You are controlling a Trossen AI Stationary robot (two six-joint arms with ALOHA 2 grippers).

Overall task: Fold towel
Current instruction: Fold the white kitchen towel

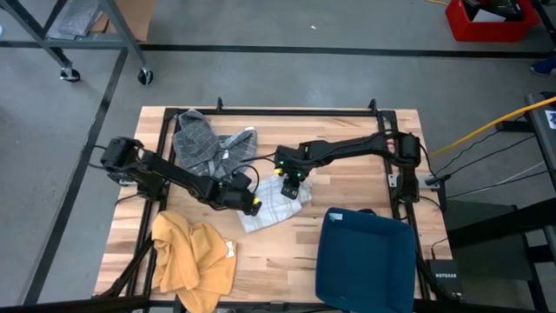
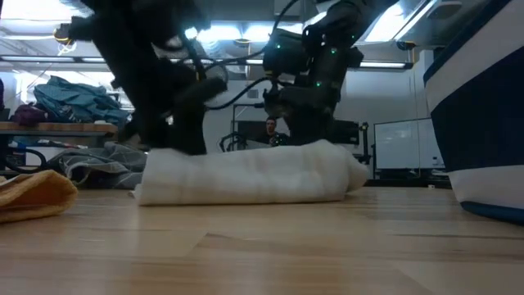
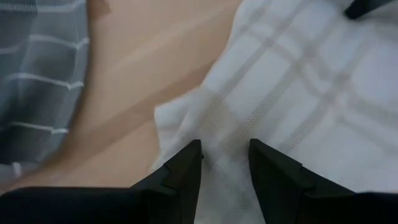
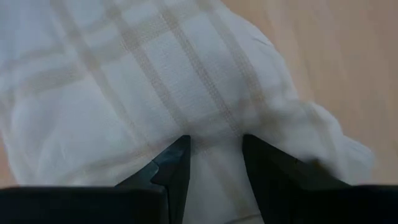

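Note:
A white plaid towel lies folded in a thick bundle at the table's middle, and in the low view the towel rests flat on the wood. My left gripper is at its left edge and my right gripper at its far edge. Both come down from above. In the wrist views the left gripper and the right gripper each have white cloth below the open gap between the fingers. My left gripper is part open over the towel near its left edge, pointing down. Whether one layer, several or none is between its two fingers, I cannot tell. The towel stays on the table. My right gripper is part open over the towel near its far edge, with no cloth pinched between its two fingers. The cloth there is slack, and the bundle rests on the table.
A grey plaid towel lies crumpled at the far left. A yellow towel lies heaped at the near left, and a blue bin stands at the near right. Bare wood lies right of the white towel.

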